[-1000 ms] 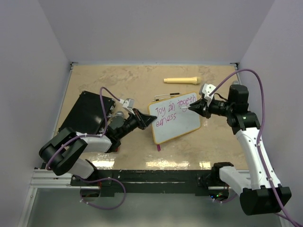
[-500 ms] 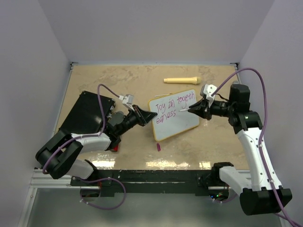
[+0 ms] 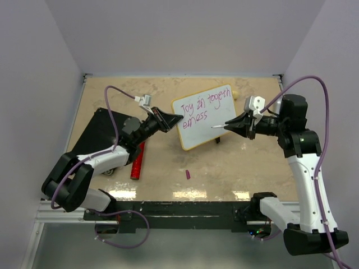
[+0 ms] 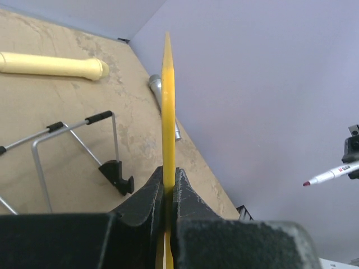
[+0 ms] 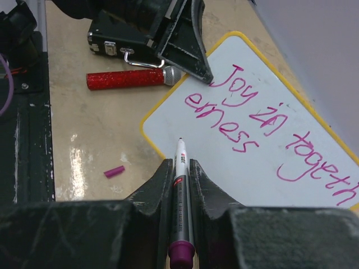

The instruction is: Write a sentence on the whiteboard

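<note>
Whiteboard (image 3: 197, 134) sits mid-bench, tipped up so that its face shows to the overhead camera. Its left rim is pinched in the left gripper (image 3: 179, 117), whose fingers are pressed tight on the pale-yellow edge. From that wrist the board is a thin yellow blade seen edge-on. Whether its lower edge touches the bench (image 3: 168, 89) cannot be told.

The sentence (image 5: 247, 120), in pink marker, reads "Joy in togeth" over "erness" and fills the upper part of the board. The strip below the second line, toward the lower right corner, is bare white.

The right gripper (image 3: 230, 125) is clamped on a white marker (image 3: 219, 126), its tip pointing at the board's right side. From the left wrist the tip stands clear of the board's face, with open air between them.

Behind the board's upper right corner a pale-yellow cylinder (image 4: 50, 64) lies near the far edge of the bench, and a wire stand (image 4: 73, 140) rests on the bench near it. A black case (image 3: 101, 134) lies at the left edge, partly under the left arm, with a red glitter microphone (image 3: 137, 161) just beside it. A small pink cap (image 3: 188, 174) lies alone on the open near strip, in front of the board.
</note>
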Action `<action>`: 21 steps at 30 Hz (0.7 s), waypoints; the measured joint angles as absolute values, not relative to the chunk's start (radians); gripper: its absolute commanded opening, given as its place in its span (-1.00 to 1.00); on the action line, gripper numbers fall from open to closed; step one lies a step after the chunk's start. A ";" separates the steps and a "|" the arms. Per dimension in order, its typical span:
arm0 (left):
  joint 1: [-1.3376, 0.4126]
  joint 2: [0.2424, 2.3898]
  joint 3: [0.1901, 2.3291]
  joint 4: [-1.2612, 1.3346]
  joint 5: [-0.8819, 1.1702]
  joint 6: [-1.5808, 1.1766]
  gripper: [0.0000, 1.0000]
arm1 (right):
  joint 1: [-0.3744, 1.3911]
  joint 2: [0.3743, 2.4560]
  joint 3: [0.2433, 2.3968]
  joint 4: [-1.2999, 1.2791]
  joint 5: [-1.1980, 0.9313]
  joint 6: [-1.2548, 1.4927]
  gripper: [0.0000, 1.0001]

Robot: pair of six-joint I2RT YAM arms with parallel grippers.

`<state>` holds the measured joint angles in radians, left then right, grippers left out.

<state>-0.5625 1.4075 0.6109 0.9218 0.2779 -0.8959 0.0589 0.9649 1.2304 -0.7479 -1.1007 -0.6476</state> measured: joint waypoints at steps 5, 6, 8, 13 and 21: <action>-0.494 1.408 0.651 0.878 0.344 -0.870 -1.00 | 0.057 0.947 1.230 -0.749 -1.132 -0.648 -1.00; -0.485 1.408 0.658 0.867 0.356 -0.865 -1.00 | 0.057 0.942 1.230 -0.749 -1.144 -0.648 -1.00; -0.477 1.408 0.676 0.839 0.381 -0.846 -1.00 | 0.057 0.934 1.229 -0.747 -1.157 -0.648 -1.00; -0.460 1.407 0.704 0.794 0.463 -0.815 -1.00 | 0.057 0.921 1.208 -0.738 -1.205 -0.647 -1.00; -0.450 1.401 0.718 0.748 0.502 -0.770 -1.00 | 0.057 0.912 1.153 -0.715 -1.260 -0.643 -1.00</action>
